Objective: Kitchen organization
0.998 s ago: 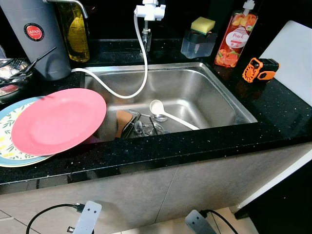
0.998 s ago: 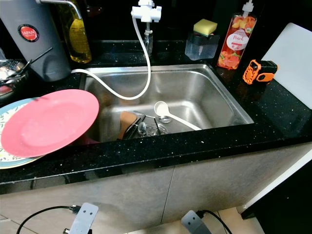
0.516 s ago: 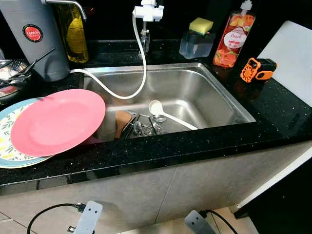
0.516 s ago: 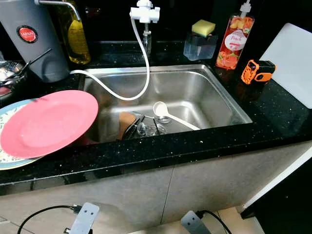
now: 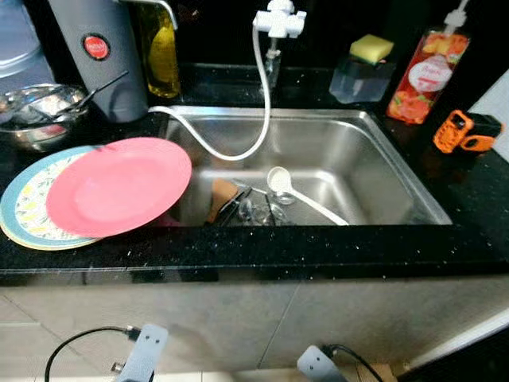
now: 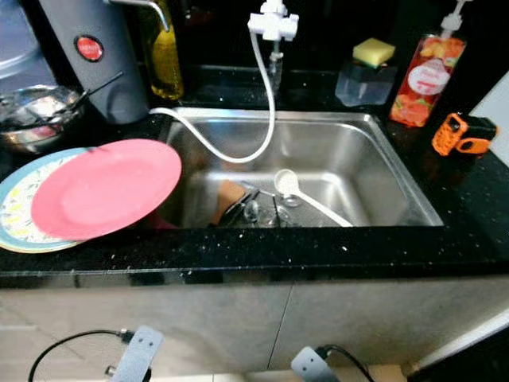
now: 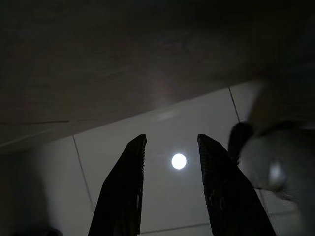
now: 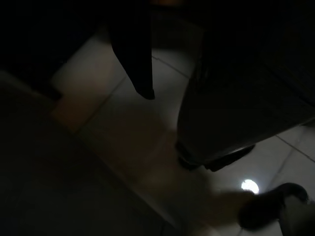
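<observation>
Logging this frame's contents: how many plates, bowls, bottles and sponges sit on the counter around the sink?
Plates: 2, a pink plate on a patterned plate
Bowls: 1, metal bowl
Bottles: 2, yellow bottle and peach soap bottle
Sponges: 1, yellow sponge
Total: 6

Brushed steel sink; glossy speckled black stone counter; smooth matt pink plate; shiny metal bowl; white plastic ladle; rubbery white hose; clear plastic soap bottle.
</observation>
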Controlling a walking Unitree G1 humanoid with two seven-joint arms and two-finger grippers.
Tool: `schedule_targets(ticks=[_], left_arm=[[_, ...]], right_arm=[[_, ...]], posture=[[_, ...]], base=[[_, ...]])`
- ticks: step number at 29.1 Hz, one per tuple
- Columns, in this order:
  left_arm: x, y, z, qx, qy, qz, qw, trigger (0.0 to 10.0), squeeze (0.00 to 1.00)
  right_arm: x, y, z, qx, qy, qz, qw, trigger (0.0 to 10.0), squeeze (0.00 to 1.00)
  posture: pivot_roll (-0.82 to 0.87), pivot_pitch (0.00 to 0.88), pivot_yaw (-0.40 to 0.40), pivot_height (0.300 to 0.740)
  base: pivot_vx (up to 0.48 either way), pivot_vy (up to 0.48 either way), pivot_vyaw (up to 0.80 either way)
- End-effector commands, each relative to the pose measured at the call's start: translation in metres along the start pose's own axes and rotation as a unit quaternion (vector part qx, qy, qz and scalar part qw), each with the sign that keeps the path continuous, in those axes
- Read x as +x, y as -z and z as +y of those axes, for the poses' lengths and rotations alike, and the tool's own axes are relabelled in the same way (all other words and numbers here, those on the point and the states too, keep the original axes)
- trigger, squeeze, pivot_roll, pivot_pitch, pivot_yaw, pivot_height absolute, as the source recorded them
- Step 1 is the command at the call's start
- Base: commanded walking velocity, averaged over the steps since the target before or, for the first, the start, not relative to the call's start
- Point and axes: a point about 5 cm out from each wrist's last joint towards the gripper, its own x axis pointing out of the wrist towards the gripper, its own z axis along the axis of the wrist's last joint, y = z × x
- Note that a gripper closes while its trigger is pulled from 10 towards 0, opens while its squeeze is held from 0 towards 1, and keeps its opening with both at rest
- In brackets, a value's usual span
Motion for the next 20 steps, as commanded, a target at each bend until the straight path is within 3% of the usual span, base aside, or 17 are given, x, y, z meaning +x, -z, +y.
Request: schedule_targets(ticks=[1, 20], left_arm=[[-0.0011, 0.0028, 0.0006, -0.005, -0.002, 0.001, 1.000, 10.0, 0.00], [-0.0010, 0.0024, 0.0002, -0.004, 0.000, 0.001, 1.000, 10.0, 0.00]], right_arm=[[0.0008, -0.0051, -0.0009, 0.002, 0.002, -0.007, 1.000, 10.0, 0.00], [-0.0013, -0.0015, -0.0073, 0.016, 0.008, -0.005, 1.000, 10.0, 0.00]], posture=[[0.20, 0.000, -0.078, 0.740], [0.19, 0.000, -0.069, 0.740]], base=[[0.000, 0.000, 0.50], [0.000, 0.000, 0.00]])
